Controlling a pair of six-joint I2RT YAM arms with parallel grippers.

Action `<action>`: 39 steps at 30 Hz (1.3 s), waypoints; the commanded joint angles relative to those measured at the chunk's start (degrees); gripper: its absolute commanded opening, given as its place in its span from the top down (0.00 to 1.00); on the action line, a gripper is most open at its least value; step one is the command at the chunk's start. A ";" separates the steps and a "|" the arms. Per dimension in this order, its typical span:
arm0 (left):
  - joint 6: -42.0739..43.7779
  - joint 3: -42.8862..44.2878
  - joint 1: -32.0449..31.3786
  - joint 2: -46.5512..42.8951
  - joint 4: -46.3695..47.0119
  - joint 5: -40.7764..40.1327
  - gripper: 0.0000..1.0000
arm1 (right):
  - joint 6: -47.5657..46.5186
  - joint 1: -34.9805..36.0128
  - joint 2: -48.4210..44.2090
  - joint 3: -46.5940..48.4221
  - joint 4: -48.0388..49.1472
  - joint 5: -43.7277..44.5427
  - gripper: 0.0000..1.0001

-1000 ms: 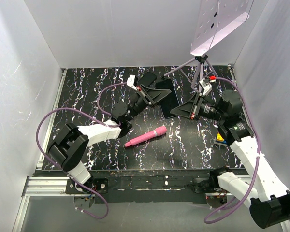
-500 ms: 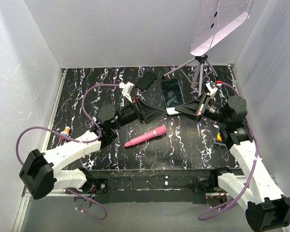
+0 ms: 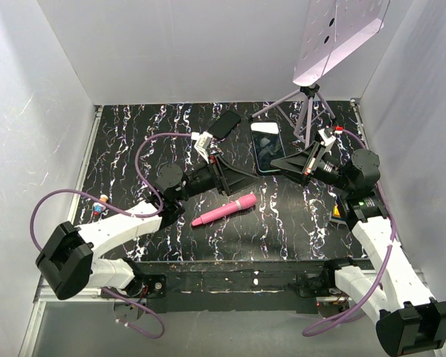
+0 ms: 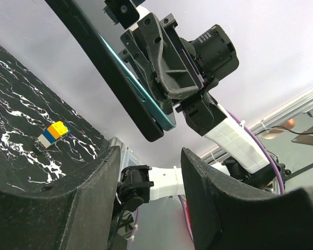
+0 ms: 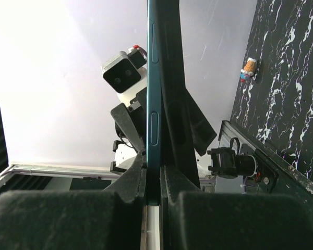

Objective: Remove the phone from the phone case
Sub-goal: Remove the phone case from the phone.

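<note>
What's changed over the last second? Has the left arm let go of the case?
Yes. The left gripper opened, let go of the case and drew back toward its base, empty. The right gripper closed on the phone and holds it off the table. The pink stick and tripod stayed put.

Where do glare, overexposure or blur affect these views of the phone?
Top external: a white glare patch on the phone, at its far end. Right wrist: the wall behind is washed out bright, the phone edge sharp. Left wrist: near fingers dark and soft.
</note>
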 commanded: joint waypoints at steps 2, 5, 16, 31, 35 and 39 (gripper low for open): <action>-1.26 2.25 -0.30 1.38 2.86 0.48 0.48 | 0.03 -0.01 -1.58 0.83 5.93 0.18 0.99; -2.31 3.22 -0.39 2.70 3.30 0.05 0.46 | -0.15 -0.10 -1.58 0.66 5.66 0.18 0.99; -4.25 4.63 -0.30 5.16 0.67 -2.94 0.67 | -1.46 -0.10 -2.37 -0.31 4.52 -0.08 0.99; -3.81 5.24 -0.21 5.51 -2.06 -3.82 0.62 | -3.84 -0.10 -2.98 -1.89 2.58 0.18 0.99; -3.11 7.09 -0.30 7.00 -2.15 -3.82 0.70 | -2.35 -0.10 -3.33 -1.63 3.64 0.36 0.99; -2.32 8.32 -0.04 8.76 -3.47 -4.17 0.80 | -1.29 -0.10 -3.86 -1.28 4.25 0.44 0.99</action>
